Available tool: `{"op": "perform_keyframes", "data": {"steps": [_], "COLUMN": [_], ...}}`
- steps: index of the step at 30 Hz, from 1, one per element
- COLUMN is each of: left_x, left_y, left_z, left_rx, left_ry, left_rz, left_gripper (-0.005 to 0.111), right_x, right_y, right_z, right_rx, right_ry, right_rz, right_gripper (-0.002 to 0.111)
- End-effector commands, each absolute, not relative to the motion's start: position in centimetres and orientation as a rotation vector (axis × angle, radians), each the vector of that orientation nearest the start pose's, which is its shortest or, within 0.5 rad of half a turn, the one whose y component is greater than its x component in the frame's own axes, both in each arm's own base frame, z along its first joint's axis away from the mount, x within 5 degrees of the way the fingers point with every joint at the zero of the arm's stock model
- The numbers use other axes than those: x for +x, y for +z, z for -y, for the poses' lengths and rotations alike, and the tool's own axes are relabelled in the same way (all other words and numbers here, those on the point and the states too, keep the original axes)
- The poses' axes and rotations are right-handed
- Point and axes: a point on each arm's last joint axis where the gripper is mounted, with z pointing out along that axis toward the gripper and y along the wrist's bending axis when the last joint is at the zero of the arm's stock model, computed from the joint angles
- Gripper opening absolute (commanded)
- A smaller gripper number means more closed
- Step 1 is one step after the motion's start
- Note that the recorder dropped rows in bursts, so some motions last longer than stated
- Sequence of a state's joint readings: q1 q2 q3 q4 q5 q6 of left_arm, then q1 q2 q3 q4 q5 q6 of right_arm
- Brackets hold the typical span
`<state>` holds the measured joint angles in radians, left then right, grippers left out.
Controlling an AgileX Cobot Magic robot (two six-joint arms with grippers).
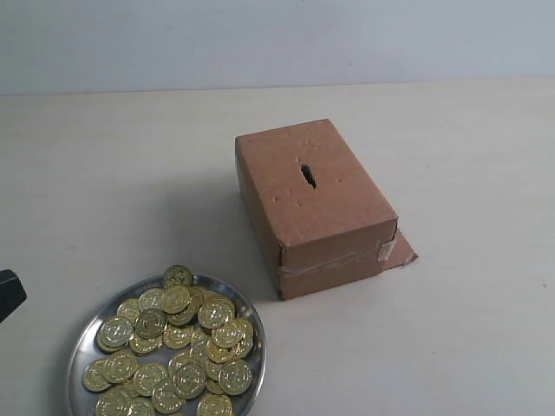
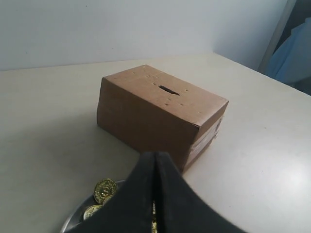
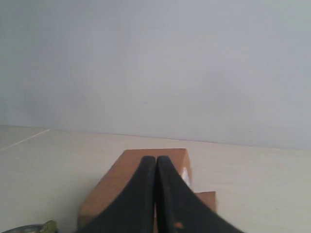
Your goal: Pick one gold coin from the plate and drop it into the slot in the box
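Here, on the pale table [image 1: 468,338] stands the rectangular brown cardboard box [image 1: 316,208], the round silver metal plate [image 1: 80,347] of gold coins [image 1: 173,342] near its taped end, the black left gripper [image 2: 155,155] and right gripper [image 3: 156,159] both clenched facing it, the narrow dark slot [image 1: 308,174] in its top.

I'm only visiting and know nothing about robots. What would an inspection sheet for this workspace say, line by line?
Surface: pale, smooth table.
Job's things: silver plate heaped with gold coins; brown cardboard box standing apart from it, slot on top unblocked, flap loose at its base.
Clutter: nothing seen.
Grippers: left gripper shut, above the plate's edge; right gripper shut, pointed toward the box; no coin seen held in either.
Cables: nothing seen.
Surroundings: plain pale wall; something blue beyond the table's edge, too unclear to name.
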<state>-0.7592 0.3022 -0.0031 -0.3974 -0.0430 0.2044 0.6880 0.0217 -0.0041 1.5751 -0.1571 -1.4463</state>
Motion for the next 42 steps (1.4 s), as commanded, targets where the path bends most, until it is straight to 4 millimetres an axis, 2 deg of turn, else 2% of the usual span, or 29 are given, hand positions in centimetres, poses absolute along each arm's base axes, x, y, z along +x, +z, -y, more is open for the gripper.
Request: {"op": "perform_keyframes", "data": {"steps": [1,10,14,18,21,28,35,42], "left_x": [6.0,6.0,6.0,6.0,6.0,6.0,6.0,6.0], "left_y": [19.6,19.6,19.6,19.6,19.6,19.6,19.6,19.6], "left_z": [5.4,5.4,5.4,5.4,5.4,5.4,5.4,5.4], "left_rx": [0.482,0.482,0.482,0.482,0.482,0.482,0.482,0.482], "left_ry": [-0.678,-0.678,-0.678,-0.678,-0.678,-0.678,-0.678,-0.678], "left_rz": [-1.726,-1.726,-1.726,-1.726,-1.726,-1.726,-1.726,-1.726], "left_gripper": [0.0,0.0,0.0,0.0,0.0,0.0,0.0,0.0], "right_x": [5.5,5.7,5.7,5.4,5.2,5.3,5.2,5.1], "right_y": [21.2,21.2,21.2,23.0,23.1,22.3,20.1,19.6], "right_z": [-1.6,-1.1,-1.1,-1.0,-1.0,-0.6,-0.3,0.0], "right_rx": [-0.12,-0.005,-0.053,-0.095,-0.123,-0.042,-0.037,0.02], "right_ry": [0.375,0.217,0.162,0.117,0.076,0.09,0.05,0.015], "right_rz": [-1.505,-1.502,-1.5,-1.443,-1.431,-1.526,-1.764,-1.817], "right_gripper": [0.0,0.0,0.0,0.0,0.0,0.0,0.0,0.0]}}
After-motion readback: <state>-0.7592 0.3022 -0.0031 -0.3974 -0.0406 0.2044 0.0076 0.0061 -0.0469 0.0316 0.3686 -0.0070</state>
